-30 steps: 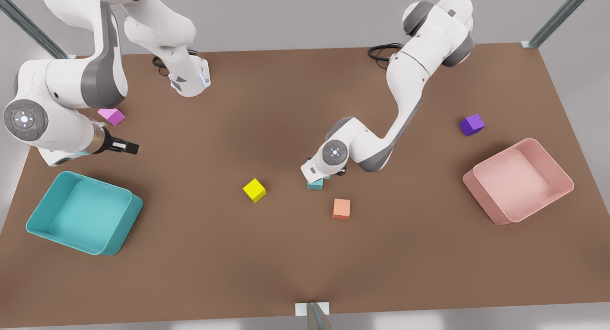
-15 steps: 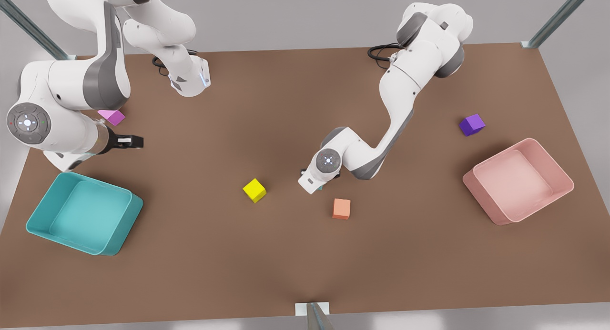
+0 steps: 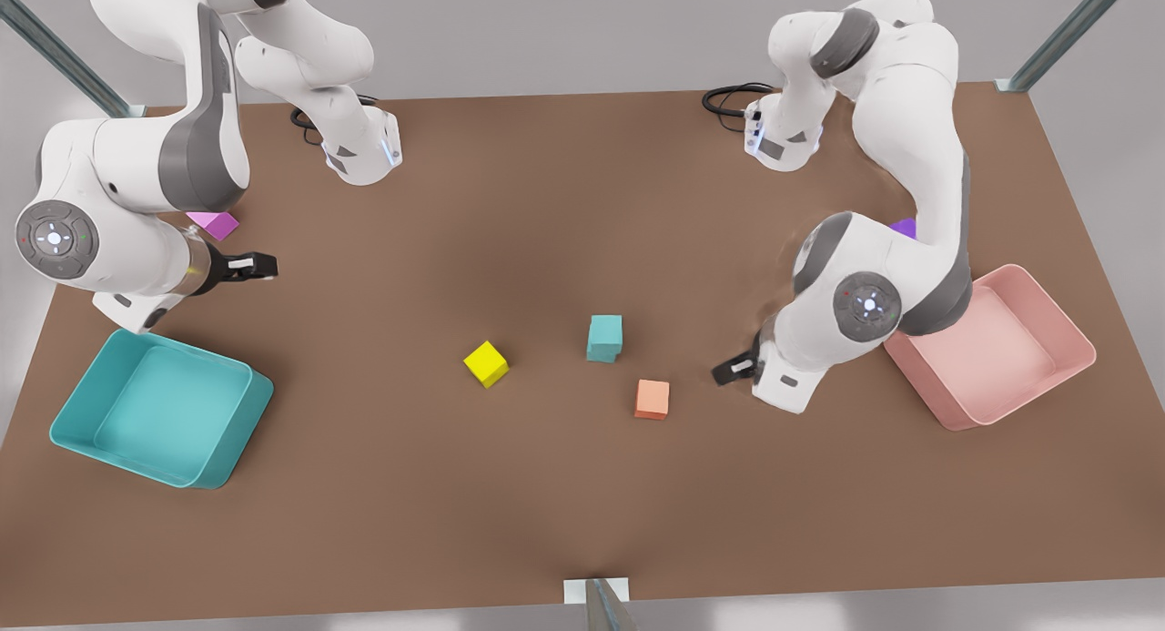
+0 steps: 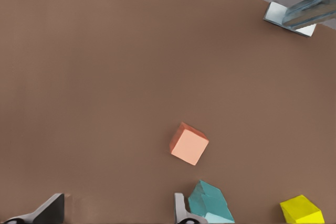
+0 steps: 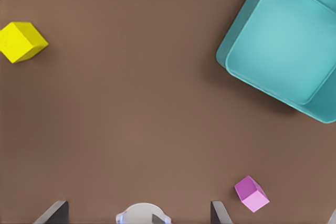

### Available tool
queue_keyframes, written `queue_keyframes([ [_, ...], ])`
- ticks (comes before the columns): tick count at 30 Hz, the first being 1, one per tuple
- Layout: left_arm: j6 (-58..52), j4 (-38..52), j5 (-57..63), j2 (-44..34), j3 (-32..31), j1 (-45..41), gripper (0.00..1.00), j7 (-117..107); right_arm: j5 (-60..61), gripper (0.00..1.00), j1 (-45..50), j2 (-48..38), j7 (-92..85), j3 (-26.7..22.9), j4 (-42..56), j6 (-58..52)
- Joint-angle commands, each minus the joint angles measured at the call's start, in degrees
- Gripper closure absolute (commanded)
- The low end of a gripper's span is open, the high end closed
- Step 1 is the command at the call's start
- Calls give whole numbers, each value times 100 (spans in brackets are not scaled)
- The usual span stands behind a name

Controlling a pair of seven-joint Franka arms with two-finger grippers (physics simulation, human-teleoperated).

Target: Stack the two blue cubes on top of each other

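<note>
The two blue cubes (image 3: 604,338) now stand one on top of the other near the middle of the surface (image 3: 546,485), in the open and touched by nothing; in the left wrist view the stack (image 4: 211,203) sits just past the left claw's fingertip. Half a second ago that arm's wrist was right over them; now the left claw (image 3: 734,369) has pulled well clear, the orange cube (image 3: 653,399) lying close by the stack, and its jaws are spread apart and empty. That suggests the upper cube has been released and the stacking is done, provided the pile holds. The yellow cube (image 3: 486,363) sits on the stack's far side from this claw. The right claw (image 3: 257,265) waits far off, jaws apart, with the teal tray (image 3: 227,449) and pink cube (image 3: 215,221) close by it.
</note>
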Motion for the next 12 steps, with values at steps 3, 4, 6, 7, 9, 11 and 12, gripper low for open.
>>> queue_keyframes([
  [3,-343,-2193,277,-1480,1170,497,0,4103,21,0,-10,-6,-558,-1,2,-4],
  [4,840,-3913,-619,-2644,2315,-58,0,4290,21,0,-10,-6,-558,-1,2,-4],
  [6,-1032,-2623,-876,-2636,2386,-260,0,4298,118,0,-36,-6,-540,-19,2,-4],
  [7,-1156,-2437,-841,-2574,2325,-410,0,4298,117,0,-36,-6,-540,-19,-6,-4],
  [9,-1331,-2173,-849,-2495,2316,-454,0,4298,109,0,-27,-6,-558,-10,-6,-4],
  [11,-1332,-2173,-841,-2487,2316,-454,0,4298,109,0,-27,-6,-576,-19,-15,-13],
  [12,-1332,-2173,-849,-2487,2325,-454,0,4298,100,0,-19,20,-593,-19,-15,-22],
])
